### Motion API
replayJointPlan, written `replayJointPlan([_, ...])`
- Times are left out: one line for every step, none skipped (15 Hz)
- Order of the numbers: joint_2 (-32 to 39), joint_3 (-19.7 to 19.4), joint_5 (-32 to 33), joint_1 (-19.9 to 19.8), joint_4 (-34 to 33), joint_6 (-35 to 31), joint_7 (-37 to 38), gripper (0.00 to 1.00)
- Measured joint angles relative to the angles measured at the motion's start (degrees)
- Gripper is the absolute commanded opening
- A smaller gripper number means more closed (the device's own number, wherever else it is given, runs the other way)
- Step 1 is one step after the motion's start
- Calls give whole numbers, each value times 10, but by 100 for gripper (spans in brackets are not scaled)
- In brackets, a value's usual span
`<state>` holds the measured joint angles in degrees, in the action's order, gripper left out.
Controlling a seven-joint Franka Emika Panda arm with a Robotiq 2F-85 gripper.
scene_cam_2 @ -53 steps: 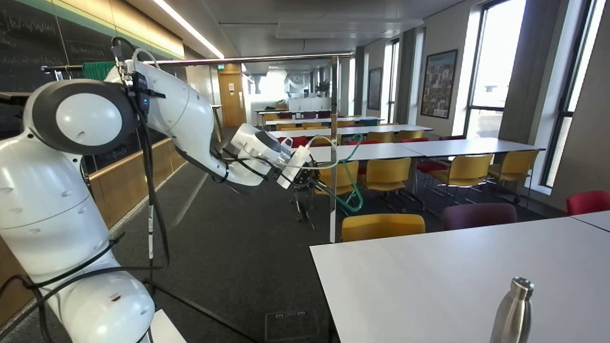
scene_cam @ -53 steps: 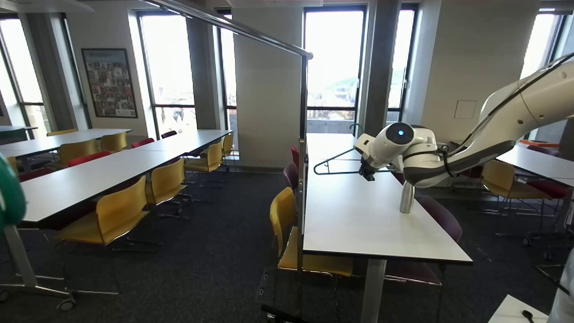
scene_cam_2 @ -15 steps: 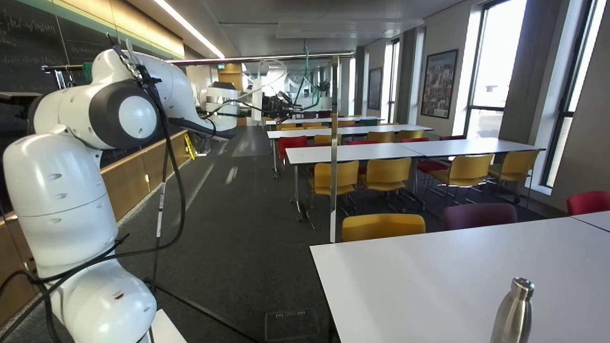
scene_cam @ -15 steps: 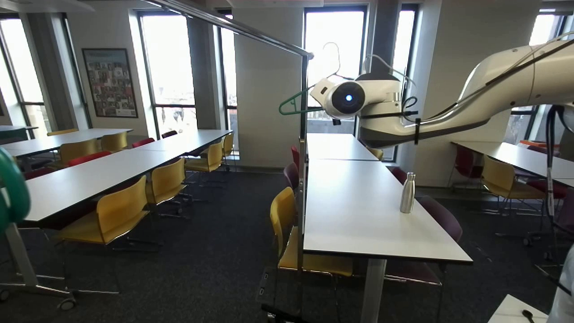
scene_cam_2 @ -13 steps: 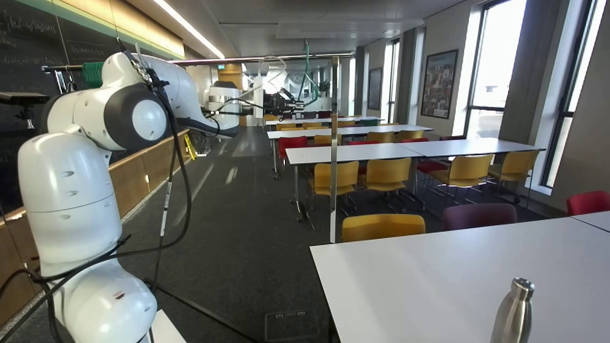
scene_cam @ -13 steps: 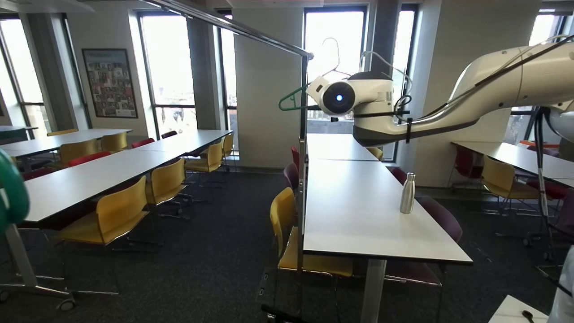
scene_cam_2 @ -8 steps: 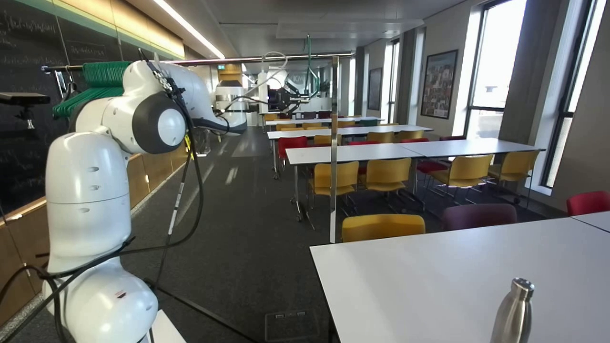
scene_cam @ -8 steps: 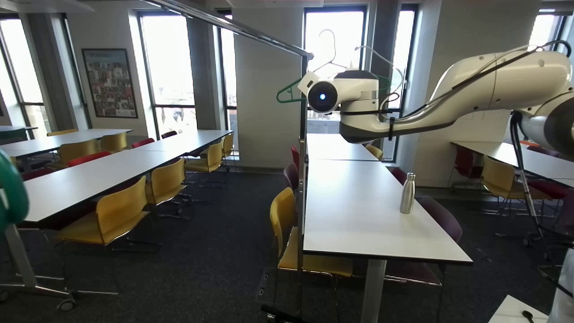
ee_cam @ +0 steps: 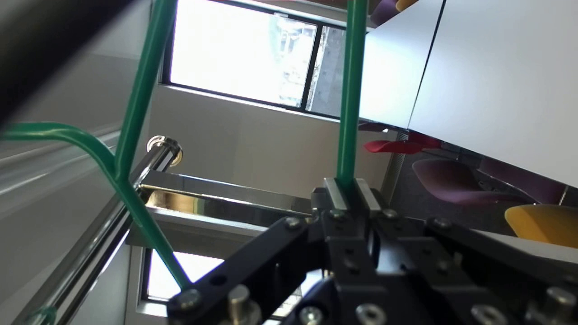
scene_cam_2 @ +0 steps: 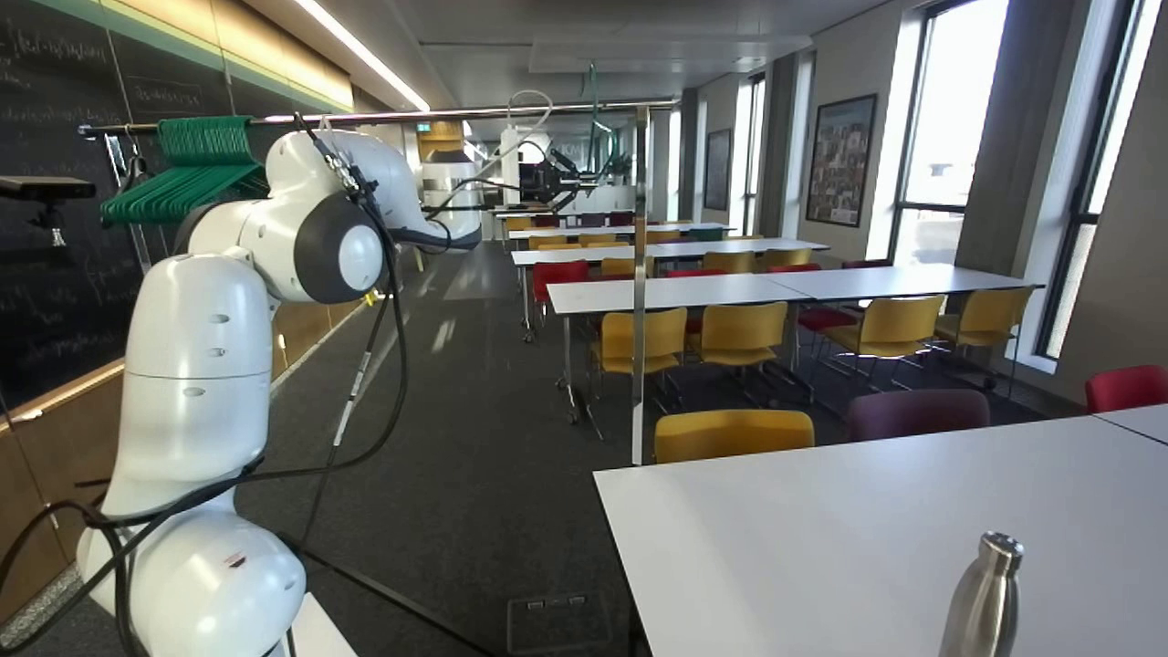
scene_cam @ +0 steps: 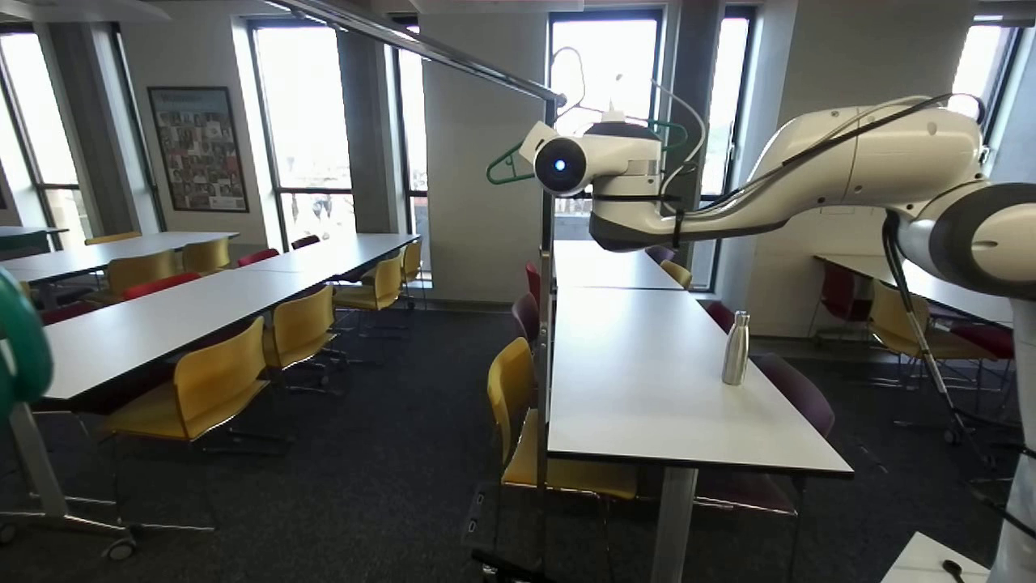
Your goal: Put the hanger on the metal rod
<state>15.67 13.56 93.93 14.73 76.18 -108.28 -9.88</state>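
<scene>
The green hanger is in my gripper, whose fingertips are shut on its long straight bar in the wrist view. In an exterior view the hanger is upright, its hook near the end of the metal rod. My fingers are hidden behind the wrist there. In an exterior view the gripper is below the metal rod, and the hook rises above the rod's line. In the wrist view the metal rod passes behind the hanger's neck. The hook's tip is out of that view. I cannot tell whether hook and rod touch.
A vertical post carries the rod's end. Several green hangers hang at the rod's far left. A white table with a steel bottle stands below. Yellow chairs stand beside it.
The arm has lifted the hanger from low over the table to rod height. In the latest frames it has moved further up and toward the rod's end. The gripper has stayed shut on it.
</scene>
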Motion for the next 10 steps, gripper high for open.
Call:
replayJointPlan([4,-2,0,4,-7,1,-16,2])
replayJointPlan([7,-3,0,6,-12,1,-31,2])
replayJointPlan([9,-5,0,10,-16,2,-47,2])
replayJointPlan([12,-7,0,12,-21,3,-64,2])
replayJointPlan([14,-8,0,15,-25,4,-81,2])
replayJointPlan([16,-11,1,18,-28,4,-97,2])
replayJointPlan([18,-13,1,21,-30,4,-113,2])
replayJointPlan([19,-15,1,23,-31,4,-128,2])
replayJointPlan([19,-17,1,25,-31,4,-142,2])
replayJointPlan([20,-18,1,26,-31,4,-155,2])
